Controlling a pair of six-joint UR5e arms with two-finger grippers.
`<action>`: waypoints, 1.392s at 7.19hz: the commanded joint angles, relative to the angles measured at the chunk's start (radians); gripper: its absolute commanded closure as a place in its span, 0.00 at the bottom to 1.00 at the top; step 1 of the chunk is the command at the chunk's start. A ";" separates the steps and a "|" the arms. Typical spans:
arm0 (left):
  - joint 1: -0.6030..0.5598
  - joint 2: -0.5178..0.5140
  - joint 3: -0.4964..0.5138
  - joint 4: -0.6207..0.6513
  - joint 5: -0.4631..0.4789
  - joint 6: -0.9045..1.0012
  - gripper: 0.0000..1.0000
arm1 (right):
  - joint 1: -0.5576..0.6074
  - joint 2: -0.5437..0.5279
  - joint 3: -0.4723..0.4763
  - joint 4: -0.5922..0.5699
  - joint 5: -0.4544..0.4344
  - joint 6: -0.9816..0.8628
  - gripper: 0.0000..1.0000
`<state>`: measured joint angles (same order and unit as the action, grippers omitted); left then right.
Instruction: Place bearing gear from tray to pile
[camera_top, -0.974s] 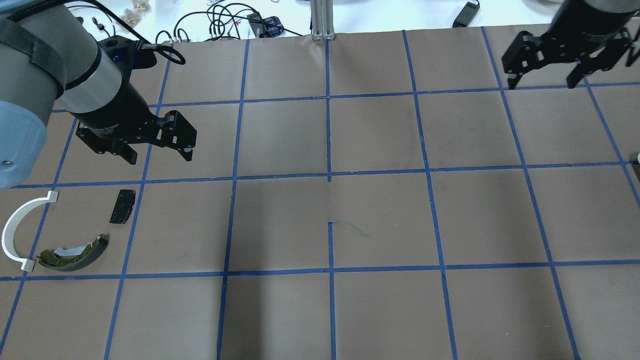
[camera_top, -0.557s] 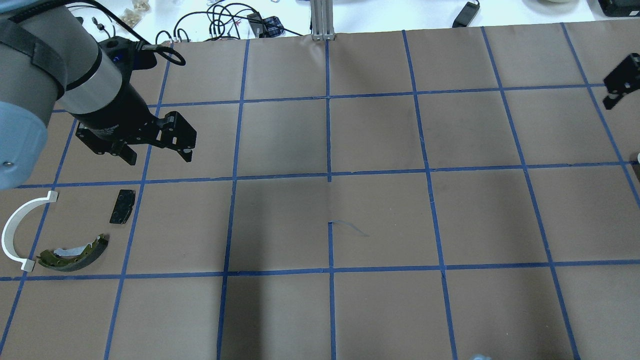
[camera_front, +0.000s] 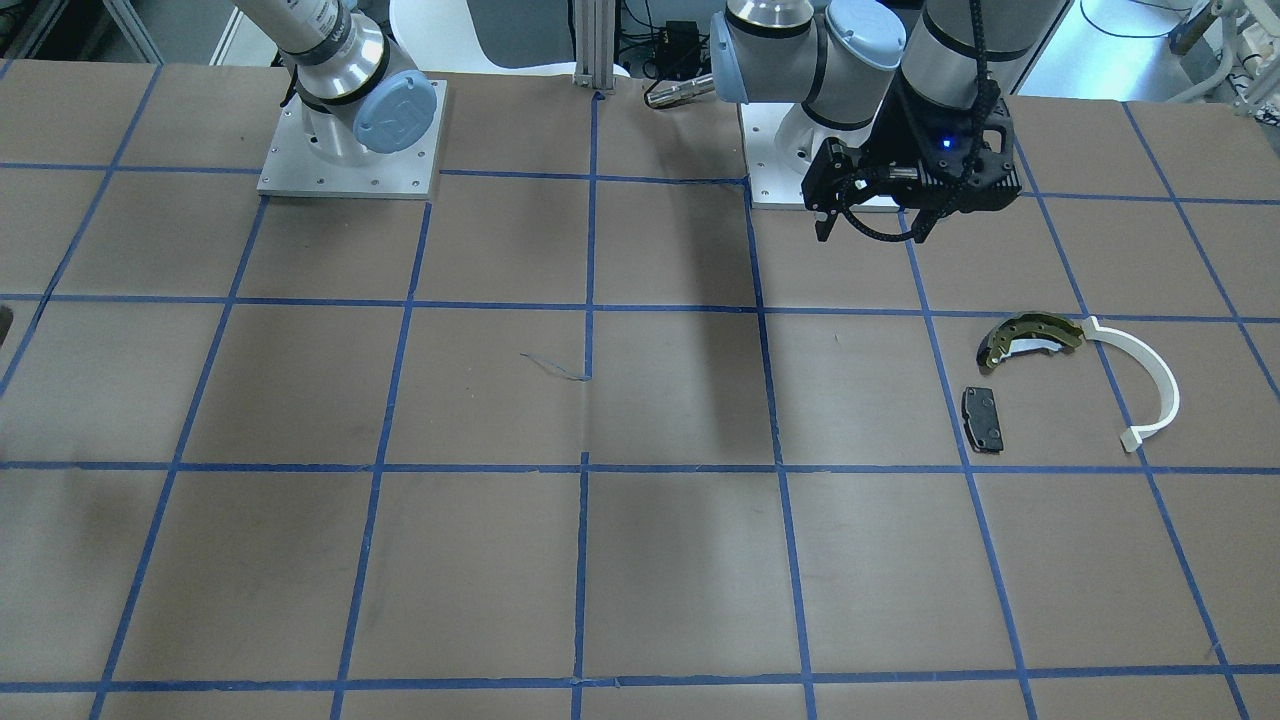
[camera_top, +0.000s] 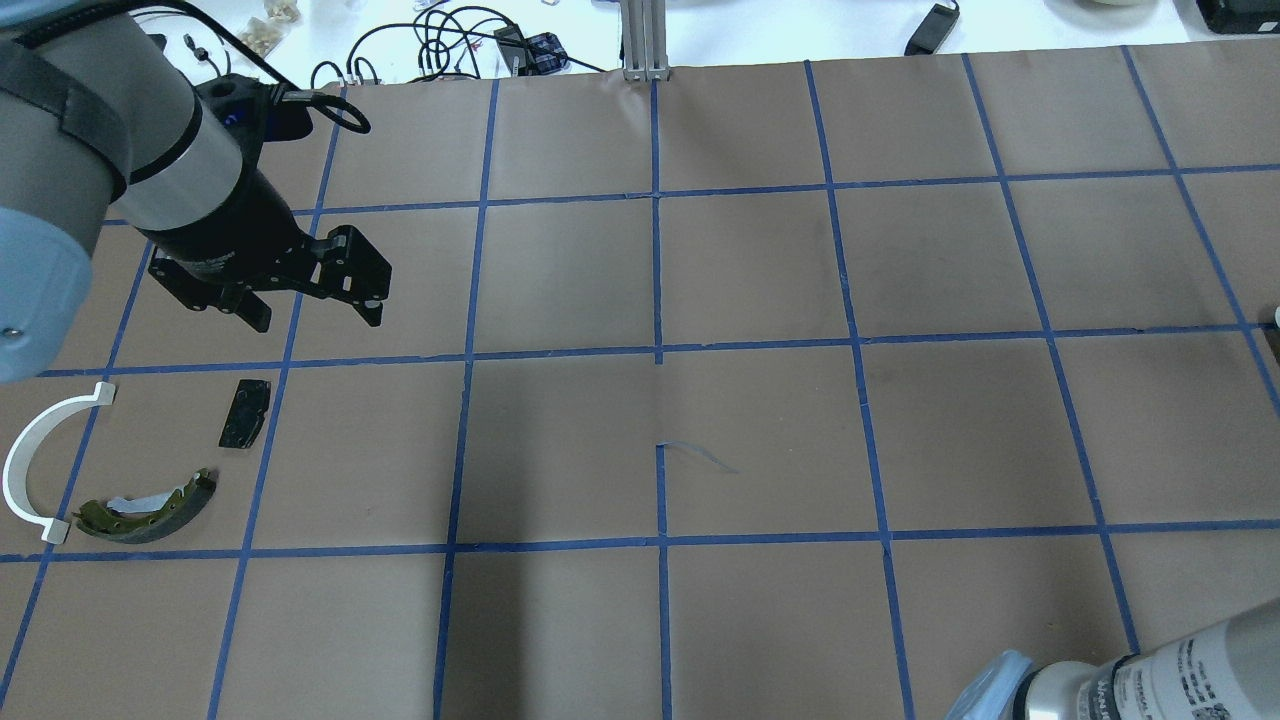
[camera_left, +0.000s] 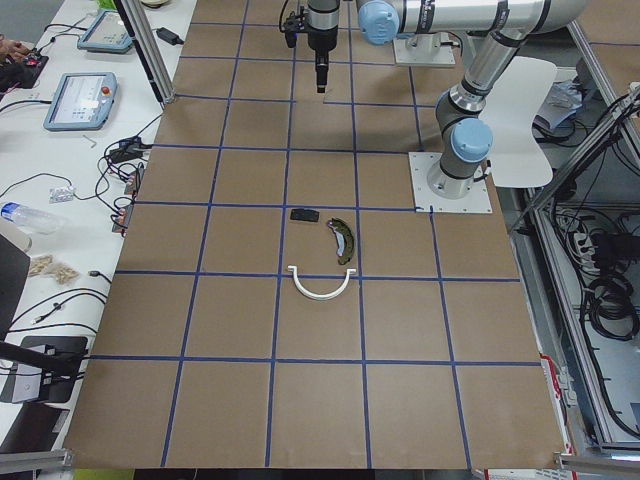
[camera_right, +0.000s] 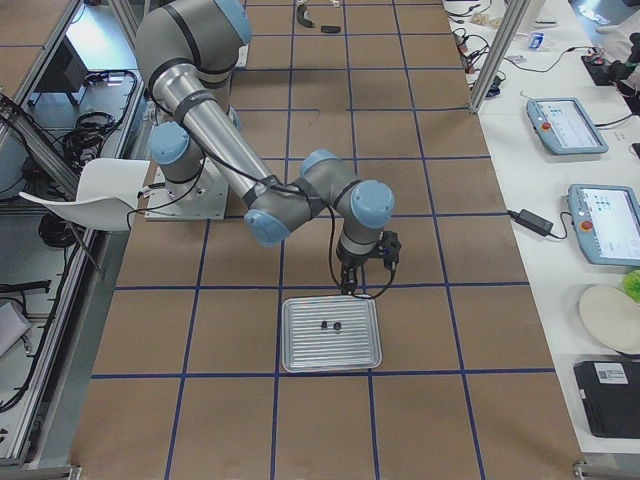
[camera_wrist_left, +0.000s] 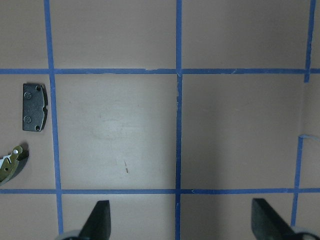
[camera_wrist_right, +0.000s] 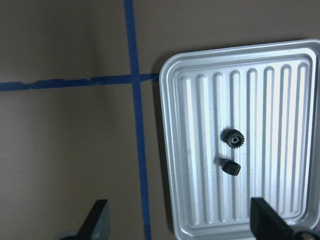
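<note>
Right gripper (camera_wrist_right: 181, 224) spread wide and empty, hanging above the edge of the ribbed metal tray (camera_wrist_right: 280, 90), one of its fingertips (camera_wrist_right: 97, 222) over bare table (camera_wrist_right: 65, 150), the other over the tray. Reach step, by the look of it: nothing picked, nothing carried yet. Two small black toothed parts on the tray, just beside each other. Bearing gear (camera_wrist_right: 233, 138) probably the flat-lying one with bore showing, though no certainty; second gear (camera_wrist_right: 230, 167) tipped on its side. Both off to one side of the gripper's line, toward the tray's middle, clear of the fingers. Next move, likely: slide inward over the chosen gear, square the fingers across it, lower onto the ribbed floor, pinch. Small target, little room for error; easy to nudge the neighbour. Far across the table, the pile: olive brake shoe (camera_top: 150, 505), white arc (camera_top: 25, 460), black pad (camera_top: 245, 412), loosely grouped. Left gripper (camera_top: 318, 318) likewise wide and empty, poised near the pile, well apart from the tray
</note>
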<state>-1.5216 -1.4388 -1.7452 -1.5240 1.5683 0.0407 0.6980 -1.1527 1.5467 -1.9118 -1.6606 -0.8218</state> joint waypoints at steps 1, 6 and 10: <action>0.000 0.003 -0.001 -0.002 0.001 0.002 0.00 | -0.049 0.106 0.045 -0.181 -0.004 -0.033 0.01; 0.000 0.009 -0.016 0.002 -0.001 0.004 0.00 | -0.117 0.114 0.190 -0.386 -0.005 -0.068 0.14; 0.000 0.020 -0.037 0.021 -0.002 0.007 0.00 | -0.117 0.117 0.188 -0.391 -0.002 -0.054 0.31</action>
<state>-1.5211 -1.4205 -1.7799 -1.5073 1.5669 0.0474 0.5814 -1.0361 1.7354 -2.3017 -1.6631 -0.8780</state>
